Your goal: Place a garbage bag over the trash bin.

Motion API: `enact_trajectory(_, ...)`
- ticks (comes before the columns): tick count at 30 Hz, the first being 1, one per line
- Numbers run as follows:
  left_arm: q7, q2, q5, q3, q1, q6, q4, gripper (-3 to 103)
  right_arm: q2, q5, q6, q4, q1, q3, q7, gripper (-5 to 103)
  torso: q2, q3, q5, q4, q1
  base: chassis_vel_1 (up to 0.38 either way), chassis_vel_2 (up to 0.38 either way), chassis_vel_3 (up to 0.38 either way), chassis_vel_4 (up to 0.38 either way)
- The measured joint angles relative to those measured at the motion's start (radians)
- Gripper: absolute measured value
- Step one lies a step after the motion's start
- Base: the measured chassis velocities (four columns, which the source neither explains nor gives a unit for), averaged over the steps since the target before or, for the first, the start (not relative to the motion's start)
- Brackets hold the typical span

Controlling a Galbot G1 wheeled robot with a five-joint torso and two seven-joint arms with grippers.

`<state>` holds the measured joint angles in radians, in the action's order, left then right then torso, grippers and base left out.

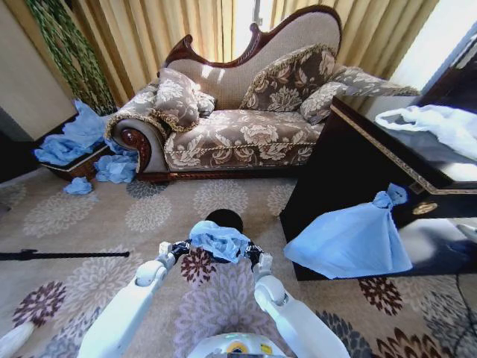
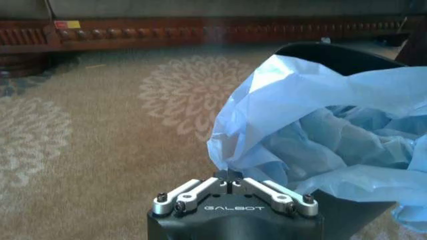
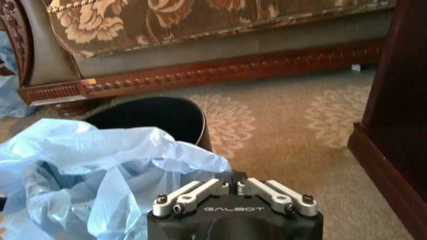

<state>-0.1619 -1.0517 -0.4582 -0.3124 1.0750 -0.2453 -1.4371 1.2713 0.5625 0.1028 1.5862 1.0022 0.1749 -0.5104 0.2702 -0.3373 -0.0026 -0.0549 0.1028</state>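
Note:
The garbage bag is thin, light blue and wrinkled, stretched between my two grippers just above the carpet. My left gripper is shut on its left edge, and my right gripper is shut on its right edge. The trash bin is small and black, just behind the bag, which hides its near side. In the left wrist view the gripper pinches the bag over the carpet, to the left of the bin. In the right wrist view the gripper holds the bag in front of the open bin.
A floral sofa stands behind the bin. A dark cabinet is at the right, with a large knotted blue bag leaning on it and a white plastic bag on top. Blue bags are piled at far left. A black rod lies on the carpet.

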Motion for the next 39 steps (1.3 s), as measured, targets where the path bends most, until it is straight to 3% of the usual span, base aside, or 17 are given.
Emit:
enact_trajectory(3, 0.012, 0.0, 0.002, 0.001, 0.004, -0.004, -0.019, -3, 0.0, -0.006, -0.003, 0.0, -0.009, 0.0, -0.002, 0, 0.0, 0.0, 0.0, 0.0, 0.0, 0.0, 0.0, 0.0, 0.0)
enact_trajectory(6, 0.02, 0.002, 0.001, -0.001, 0.01, -0.016, -0.036, 1, -0.003, -0.006, -0.003, 0.003, -0.01, 0.001, -0.003, 0, 0.0, 0.0, 0.0, 0.0, 0.0, 0.0, 0.0, 0.0, 0.0)
enact_trajectory(7, 0.026, 0.005, 0.001, -0.003, 0.018, -0.024, -0.051, 12, -0.006, -0.006, -0.003, 0.008, -0.009, 0.002, -0.004, 0, 0.0, 0.0, 0.0, -0.0001, 0.0, 0.0, 0.0, 0.0, 0.0)
enact_trajectory(10, 0.032, 0.016, 0.001, -0.008, 0.028, -0.037, -0.073, 17, -0.01, -0.006, -0.002, 0.013, -0.007, 0.003, -0.004, 0, 0.0, 0.0, 0.0, 0.0001, 0.0, 0.0, 0.0, 0.0, 0.0)
enact_trajectory(13, 0.04, 0.026, -0.001, -0.011, 0.03, -0.043, -0.081, 34, -0.011, -0.006, -0.001, 0.016, -0.003, 0.003, -0.003, 0, 0.0, 0.0, 0.0, 0.0, 0.0, 0.0, 0.0, 0.0, 0.0)
enact_trajectory(15, 0.041, 0.028, -0.001, -0.012, 0.03, -0.043, -0.082, 34, -0.011, -0.005, -0.001, 0.018, -0.003, 0.003, -0.003, 0, 0.0, 0.0, 0.0, 0.0, 0.0, 0.0, 0.0, 0.0, 0.0)
enact_trajectory(16, 0.044, 0.032, 0.001, -0.013, 0.032, -0.045, -0.087, 28, -0.013, -0.005, 0.0, 0.022, -0.001, 0.003, -0.003, 0, 0.0, 0.0, 0.0, 0.0, 0.0, 0.0, 0.0, 0.0, 0.0)
enact_trajectory(17, 0.051, 0.037, 0.002, -0.016, 0.039, -0.046, -0.098, 33, -0.015, -0.005, 0.0, 0.027, 0.002, 0.003, -0.004, 0, 0.0, 0.0, 0.0, -0.0001, 0.0, 0.0, 0.0, 0.0, 0.0)
enact_trajectory(19, 0.055, 0.041, 0.002, -0.018, 0.045, -0.047, -0.107, 33, -0.016, -0.005, 0.0, 0.03, 0.003, 0.003, -0.004, 0, 0.0, 0.0, -0.0001, -0.0001, 0.0, 0.0, 0.0, 0.0, 0.0)
enact_trajectory(22, 0.064, 0.068, 0.018, -0.042, 0.094, -0.047, -0.165, 49, -0.018, -0.004, 0.003, 0.049, 0.014, 0.003, -0.006, 0, 0.0, 0.0, -0.0001, -0.0002, 0.0, 0.0, 0.0, 0.0, 0.0)
enact_trajectory(28, 0.05, 0.117, 0.047, -0.061, 0.148, -0.048, -0.236, 66, -0.014, -0.01, 0.003, 0.054, 0.025, 0.003, -0.004, 0, 0.0, 0.0, 0.0003, 0.0001, 0.0, 0.0, 0.0, 0.0, 0.0)
enact_trajectory(35, -0.003, 0.133, 0.07, -0.029, 0.087, -0.008, -0.166, 97, -0.016, -0.017, 0.002, 0.056, 0.031, 0.001, -0.002, 0, 0.0, 0.0, -0.0001, -0.0001, 0.0, 0.0, 0.0, 0.0, 0.0)
enact_trajectory(39, -0.02, 0.131, 0.073, -0.015, 0.056, 0.005, -0.131, 100, -0.021, -0.019, 0.002, 0.057, 0.036, -0.002, 0.0, 0, 0.0, 0.0, 0.0, -0.0002, 0.0, 0.0, 0.0, 0.0, 0.0)
